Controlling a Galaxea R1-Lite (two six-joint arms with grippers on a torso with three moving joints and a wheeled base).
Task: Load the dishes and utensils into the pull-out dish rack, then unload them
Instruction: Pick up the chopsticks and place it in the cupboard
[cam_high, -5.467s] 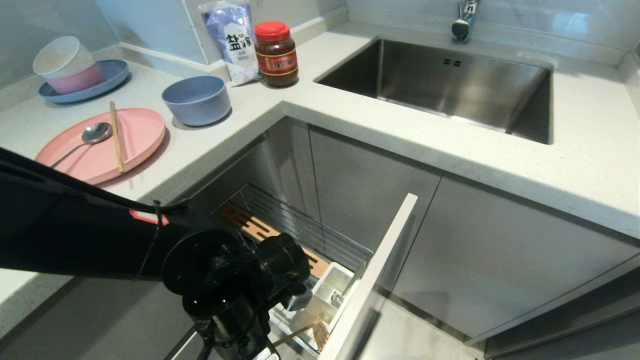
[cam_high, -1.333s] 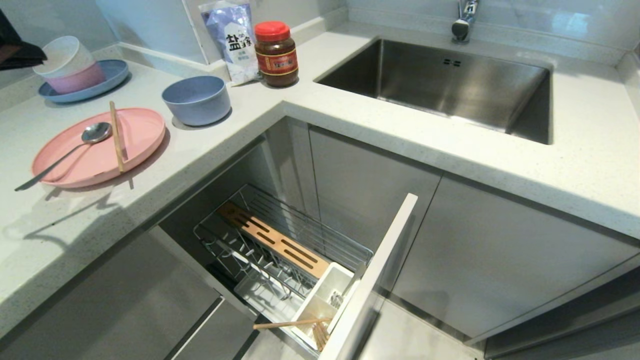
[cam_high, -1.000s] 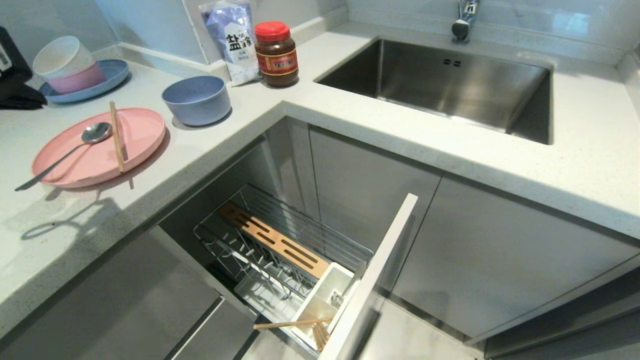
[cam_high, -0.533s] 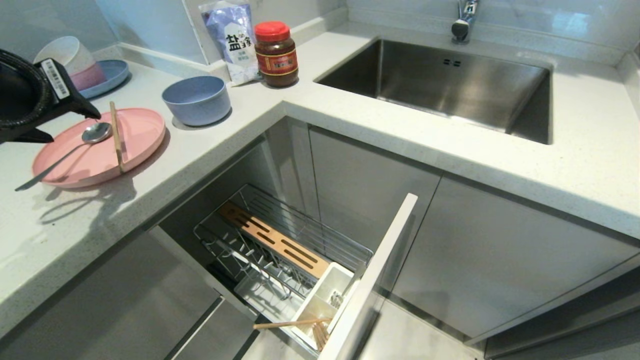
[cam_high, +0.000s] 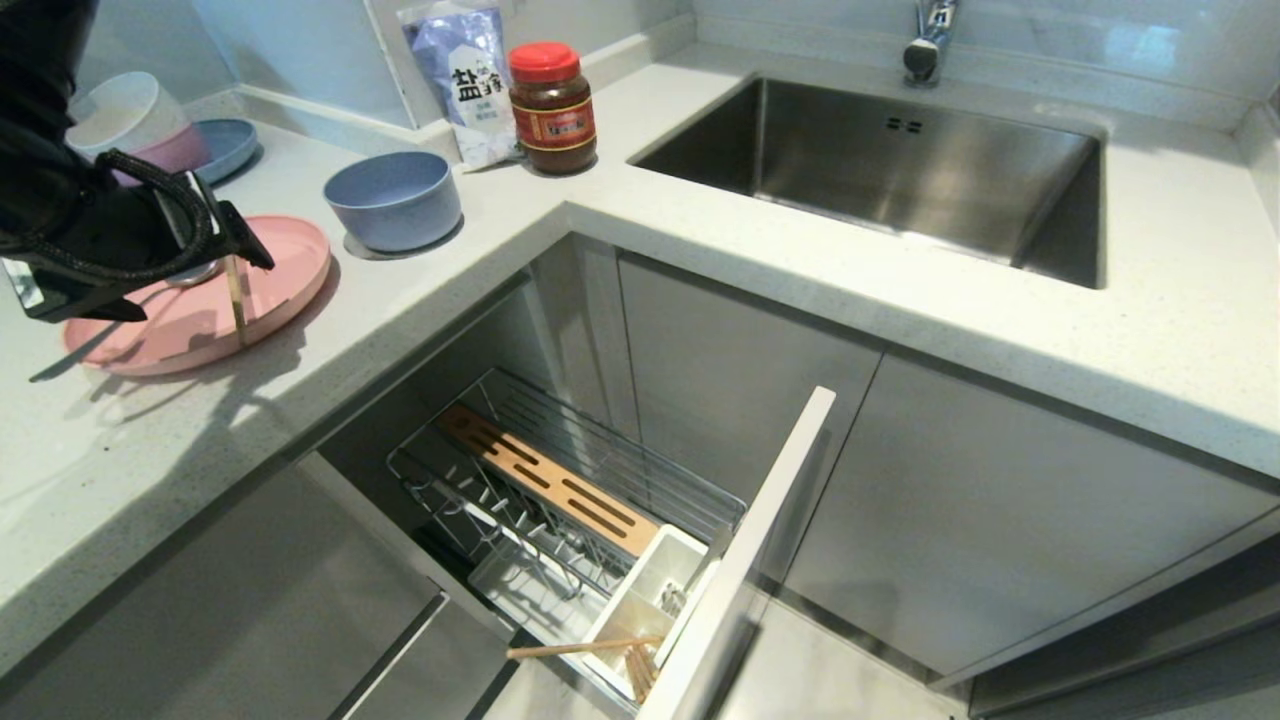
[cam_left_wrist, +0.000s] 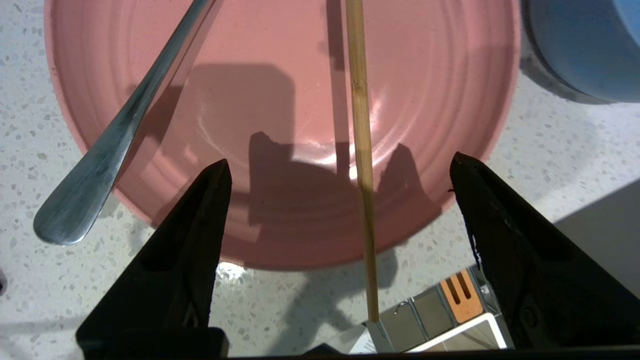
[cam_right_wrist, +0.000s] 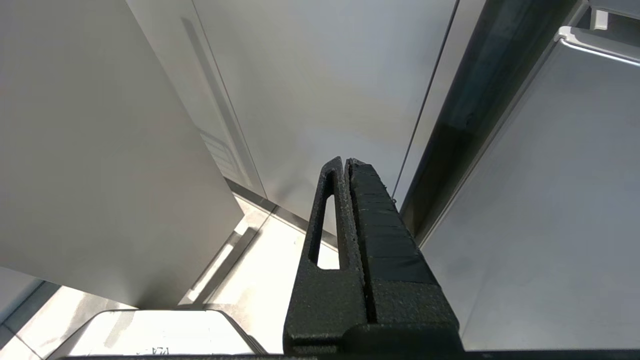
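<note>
Fingers (cam_left_wrist: 200, 235) of left gripper (cam_left_wrist: 340, 165) now wide, swung in over pink plate (cam_left_wrist: 280, 100); second chopstick (cam_left_wrist: 361, 125) between them — pickup next.

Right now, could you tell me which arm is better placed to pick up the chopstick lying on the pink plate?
Left. The left gripper hangs open above the pink plate, straddling the chopstick. The right gripper is shut, facing cabinet fronts.

Left gripper (cam_left_wrist: 340, 170) now over the pink plate (cam_high: 280, 285), up from the dish rack (cam_high: 560, 500); jaws spread, straddling the chopstick (cam_left_wrist: 361, 150).
</note>
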